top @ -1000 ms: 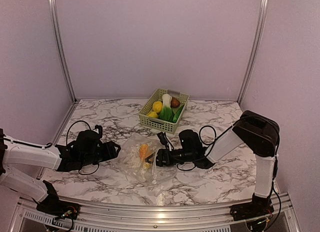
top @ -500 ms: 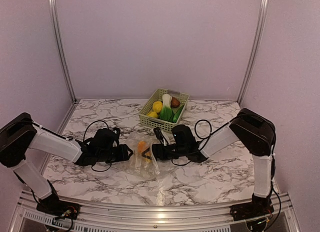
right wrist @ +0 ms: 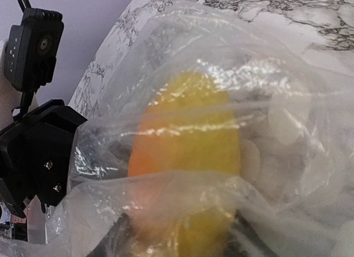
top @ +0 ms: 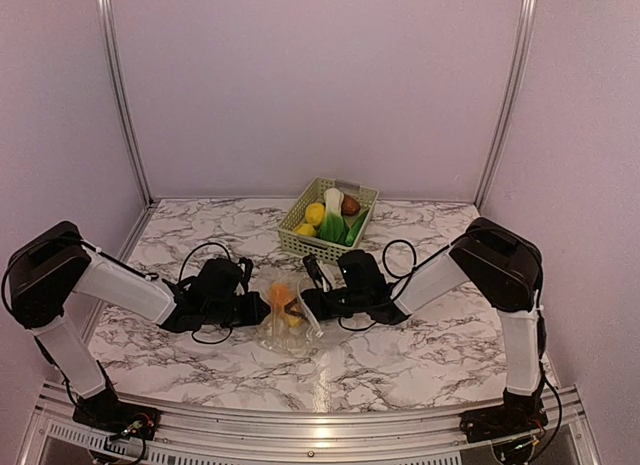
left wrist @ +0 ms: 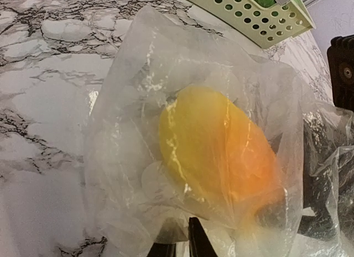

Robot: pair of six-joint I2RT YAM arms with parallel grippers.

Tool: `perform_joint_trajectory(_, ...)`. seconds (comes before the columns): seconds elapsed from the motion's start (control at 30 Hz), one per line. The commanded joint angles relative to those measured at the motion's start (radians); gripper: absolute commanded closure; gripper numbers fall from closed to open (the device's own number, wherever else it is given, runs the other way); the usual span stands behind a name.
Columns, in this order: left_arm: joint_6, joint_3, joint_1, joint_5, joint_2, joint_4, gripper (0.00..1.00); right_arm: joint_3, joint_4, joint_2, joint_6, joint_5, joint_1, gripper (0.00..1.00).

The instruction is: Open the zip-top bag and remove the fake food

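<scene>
1. The right gripper (top: 305, 305) meets the bag (top: 285, 325) from the right. In its wrist view its fingers are only dark smears behind the film, so I cannot tell whether they are apart or together.
2. The left gripper (left wrist: 178, 247) is cut off at the lower edge. Two thin dark tips sit nearly together, pinching a fold of the bag.
3. The bag lies bunched on the marble-patterned table (top: 430, 355), between the grippers and near the basket (top: 300, 243). Its film is clear, crinkled and streaked with glare, and its zip strip cannot be made out.
4. The mango (left wrist: 215, 152) is inside the bag, a smooth oval shading from yellow to orange and blurred by the plastic. Pale rounded shapes beside it are too unclear to name.
5. The basket is pale green slotted plastic. It holds a lemon (top: 314, 214), a white-green leafy piece (top: 333, 199) and a brown piece (top: 350, 205), which overlap.
</scene>
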Motion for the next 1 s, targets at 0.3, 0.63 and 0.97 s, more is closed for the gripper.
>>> perform_joint_trajectory(0.3,-0.075,-0.109,0.056,-0.115,-0.164,-0.063,1.0,-0.18,-0.135,-0.274,-0.067,-0.017,-0.012,0.7)
perform_joint_trajectory(0.63,-0.096,-0.144,0.119,-0.186,-0.249,-0.165,1.0,-0.348,-0.256,-0.462,-0.123,-0.036,-0.033,0.75)
perform_joint_trajectory(0.97,-0.081,-0.15,0.13,-0.164,-0.233,-0.163,1.0,-0.4,-0.414,-0.73,-0.191,-0.026,-0.128,0.76)
